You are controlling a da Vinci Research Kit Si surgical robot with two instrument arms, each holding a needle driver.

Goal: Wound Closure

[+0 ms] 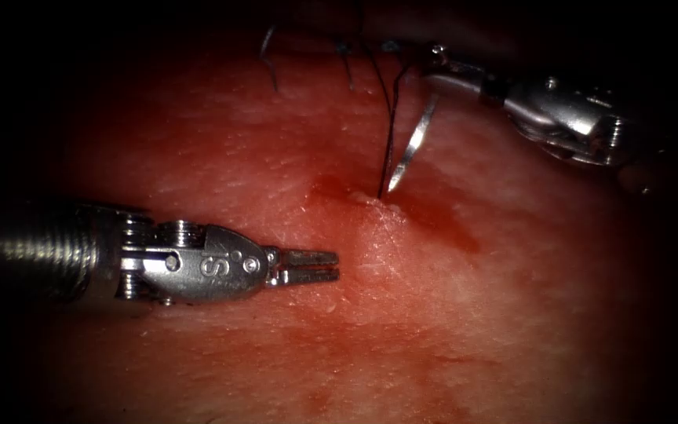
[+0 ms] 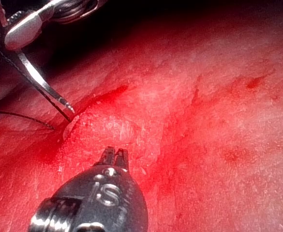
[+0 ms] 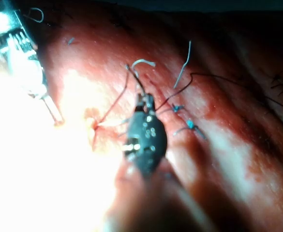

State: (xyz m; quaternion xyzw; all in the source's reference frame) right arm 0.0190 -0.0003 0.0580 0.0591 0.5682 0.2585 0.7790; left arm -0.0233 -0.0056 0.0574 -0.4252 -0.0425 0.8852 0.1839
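Observation:
In the endoscope view my right tool [image 1: 436, 58] comes in from the upper right, its jaws shut on the back end of the curved needle [image 1: 413, 145]. The needle hangs down and left, its tip touching the tissue [image 1: 512, 314] at the raised lip of the cut [image 1: 377, 206]; how deep it sits I cannot tell. Dark thread [image 1: 390, 126] runs beside the needle down to the same spot. My left tool [image 1: 313, 265] lies low on the left of the cut, jaws slightly open and holding nothing. The left wrist view has the needle [image 2: 42, 87] meeting the cut's edge just beyond my left jaws [image 2: 115, 155].
Earlier stitches with cut thread ends [image 1: 268, 55] stand along the far part of the wound, seen also as blue knots [image 3: 189, 124] in the right wrist view. Red fluid [image 1: 449, 232] stains the tissue to the right of the cut.

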